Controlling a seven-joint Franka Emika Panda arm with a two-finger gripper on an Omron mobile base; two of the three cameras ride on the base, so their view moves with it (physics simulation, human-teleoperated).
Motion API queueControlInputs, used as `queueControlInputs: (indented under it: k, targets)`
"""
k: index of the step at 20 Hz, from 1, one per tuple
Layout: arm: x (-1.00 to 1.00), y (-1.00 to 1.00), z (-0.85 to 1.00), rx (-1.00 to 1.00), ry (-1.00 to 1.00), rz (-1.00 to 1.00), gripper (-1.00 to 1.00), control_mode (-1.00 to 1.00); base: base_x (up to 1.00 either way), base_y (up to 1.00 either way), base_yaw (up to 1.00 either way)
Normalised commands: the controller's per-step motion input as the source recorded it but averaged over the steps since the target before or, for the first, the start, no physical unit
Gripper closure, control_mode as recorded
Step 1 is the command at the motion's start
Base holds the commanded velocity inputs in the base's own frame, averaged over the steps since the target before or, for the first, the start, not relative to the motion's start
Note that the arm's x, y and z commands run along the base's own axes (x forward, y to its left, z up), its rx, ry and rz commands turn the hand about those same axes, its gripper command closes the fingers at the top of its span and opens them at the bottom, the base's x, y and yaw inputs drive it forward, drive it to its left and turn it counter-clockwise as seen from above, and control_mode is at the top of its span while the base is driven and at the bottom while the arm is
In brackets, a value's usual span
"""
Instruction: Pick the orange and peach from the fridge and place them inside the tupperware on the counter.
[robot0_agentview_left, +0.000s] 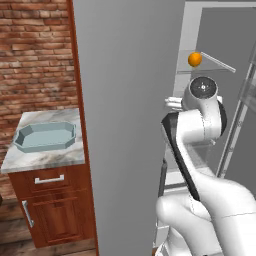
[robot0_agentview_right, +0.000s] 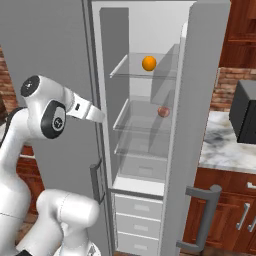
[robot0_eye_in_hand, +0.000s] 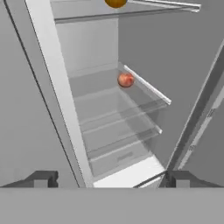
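Left base view, tupperware (robot0_agentview_left: 45, 136) flat, long axis along counter (robot0_agentview_left: 47, 157)

- The left base view looks forward from behind the arm's left: counter (robot0_agentview_left: 45, 160) and tupperware (robot0_agentview_left: 45, 136) left, fridge (robot0_agentview_left: 125, 125) right.
- The right base view faces straight into the open fridge.
- The hand view sits nearer, tilted, looking into the shelves; all three share the orange (robot0_agentview_right: 149, 63).
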Motion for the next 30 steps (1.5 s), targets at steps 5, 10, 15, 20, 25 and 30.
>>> queueControlInputs:
  k: [5, 10, 15, 20, 25, 30]
  targets:
    - [0.06, -0.57, 0.0, 0.17, 0.09, -0.83, -1.0, -1.0, 0.0, 0.0, 0.0]
    - [0.0, -0.51, -0.02, 0.13, 0.01, -0.33, -1.0, -1.0, 0.0, 0.0, 0.0]
    - [0.0, -0.43, -0.05, 0.08, 0.0, -0.04, -1.0, -1.0, 0.0, 0.0, 0.0]
    - [0.03, -0.42, -0.13, 0.07, -0.01, 0.0, -1.0, -1.0, 0.0, 0.0, 0.0]
    - [0.07, -0.42, -0.11, 0.05, 0.0, 0.01, -1.0, -1.0, 0.0, 0.0, 0.0]
    - [0.06, -0.33, -0.07, 0.0, 0.0, 0.0, -1.0, -1.0, 0.0, 0.0, 0.0]
